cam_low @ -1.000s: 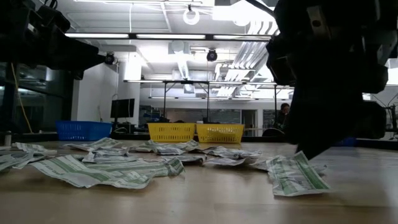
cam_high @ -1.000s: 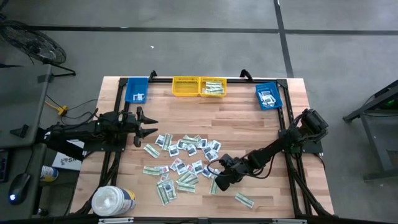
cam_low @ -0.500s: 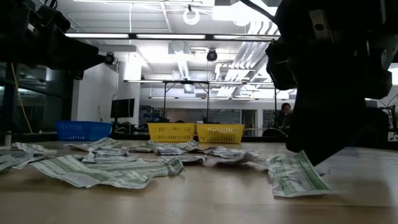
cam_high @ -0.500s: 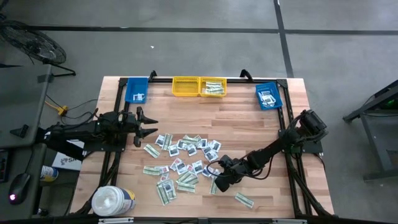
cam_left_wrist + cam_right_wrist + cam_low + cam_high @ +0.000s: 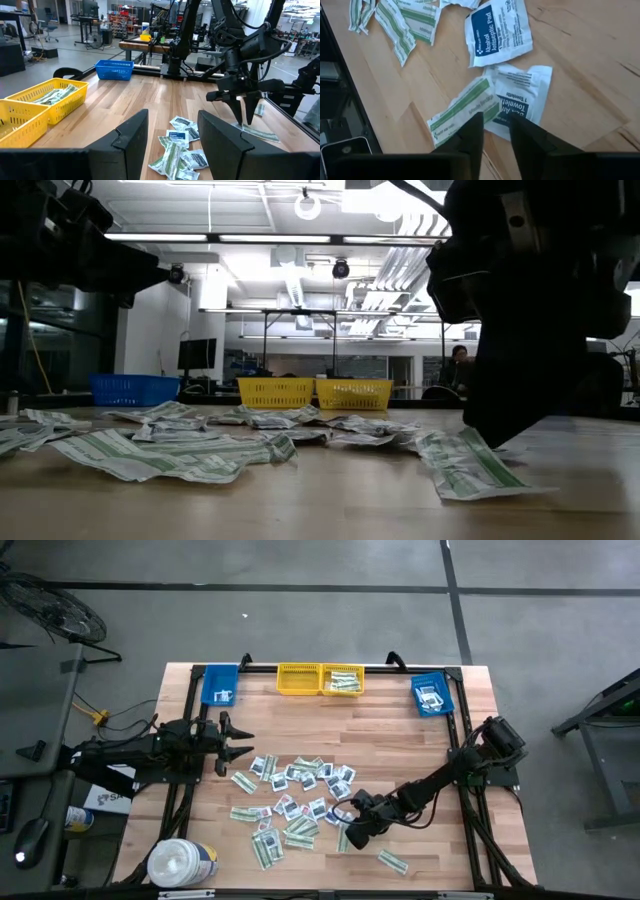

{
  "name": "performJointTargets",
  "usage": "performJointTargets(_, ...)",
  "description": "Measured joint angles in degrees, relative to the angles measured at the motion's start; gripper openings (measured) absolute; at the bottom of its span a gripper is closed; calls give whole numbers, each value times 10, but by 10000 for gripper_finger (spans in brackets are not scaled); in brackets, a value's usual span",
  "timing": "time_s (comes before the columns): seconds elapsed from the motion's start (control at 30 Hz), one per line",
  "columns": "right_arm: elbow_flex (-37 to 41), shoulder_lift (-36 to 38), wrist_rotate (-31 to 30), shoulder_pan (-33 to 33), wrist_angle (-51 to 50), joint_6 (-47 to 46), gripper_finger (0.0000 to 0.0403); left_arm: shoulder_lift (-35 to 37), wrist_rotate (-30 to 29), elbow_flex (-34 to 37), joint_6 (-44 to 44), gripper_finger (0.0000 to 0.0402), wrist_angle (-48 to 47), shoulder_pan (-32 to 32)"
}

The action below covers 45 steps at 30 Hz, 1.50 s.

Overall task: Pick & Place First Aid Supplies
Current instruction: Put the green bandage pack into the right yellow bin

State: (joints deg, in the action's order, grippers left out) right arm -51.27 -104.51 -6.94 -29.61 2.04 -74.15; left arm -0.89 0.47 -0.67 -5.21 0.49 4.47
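Right wrist view: the right gripper (image 5: 496,131), jaws narrowly parted, is straddling a green-striped bandage strip (image 5: 465,111) at six o'clock, risking snagging the overlapping towelette packet (image 5: 522,95).

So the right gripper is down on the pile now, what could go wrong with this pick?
The right gripper is closing where a green-striped strip overlaps a white towelette packet, so it may lift both, or only pinch an edge and drop it. The pile is dense and overlapping, so neighbours could get dragged along. The blue bin and the yellow bins sit at the far edge, so a weak grip might fail on the way.
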Motion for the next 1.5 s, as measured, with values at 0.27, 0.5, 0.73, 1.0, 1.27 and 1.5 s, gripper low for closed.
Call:
performJointTargets(0.27, 0, 0, 8, 0, 0, 11, 8, 0, 0, 0, 0, 172, 0, 0)
performJointTargets(0.5, 0, 0, 13, 0, 0, 12, 3, 0, 0, 0, 0, 172, 0, 0)
performJointTargets(0.73, 0, 0, 12, 0, 8, 22, 16, 0, 0, 0, 0, 172, 0, 0)
performJointTargets(1.0, 0, 0, -7, 0, 7, 26, 85, 0, 0, 0, 0, 172, 0, 0)
performJointTargets(1.27, 0, 0, -17, 0, 12, 26, 133, 0, 0, 0, 0, 172, 0, 0)
performJointTargets(1.5, 0, 0, -17, 0, 17, 26, 130, 0, 0, 0, 0, 172, 0, 0)
